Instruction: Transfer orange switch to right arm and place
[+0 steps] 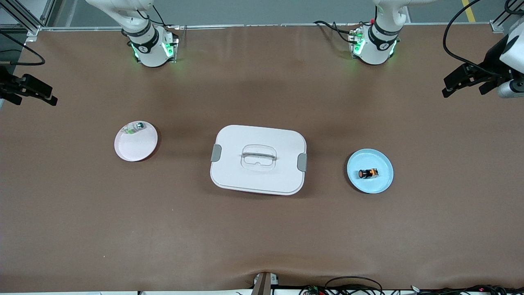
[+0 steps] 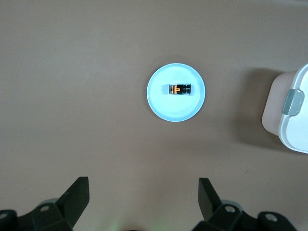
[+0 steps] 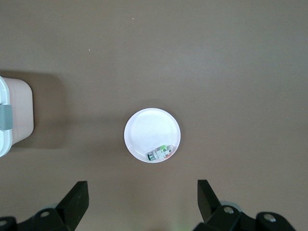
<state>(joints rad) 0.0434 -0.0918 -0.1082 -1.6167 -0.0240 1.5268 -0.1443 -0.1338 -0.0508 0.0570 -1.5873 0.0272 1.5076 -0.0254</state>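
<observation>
Orange switch (image 1: 368, 173) lies on its side on the blue plate (image 1: 382, 184), toward the left arm's end of the bench (image 1: 262, 229), well apart from the lidded box (image 1: 258, 159) and the pink plate (image 1: 141, 149) with the green part (image 1: 135, 128). Both arms wait high: the left gripper (image 2: 144, 199) over the blue plate, the right gripper (image 3: 142, 199) over the pink plate, fingers spread wide and empty. It looks tiny, light, rigid and prone to roll, so I would pinch the flat sides of its black body, leaving the round face free for the right arm.
</observation>
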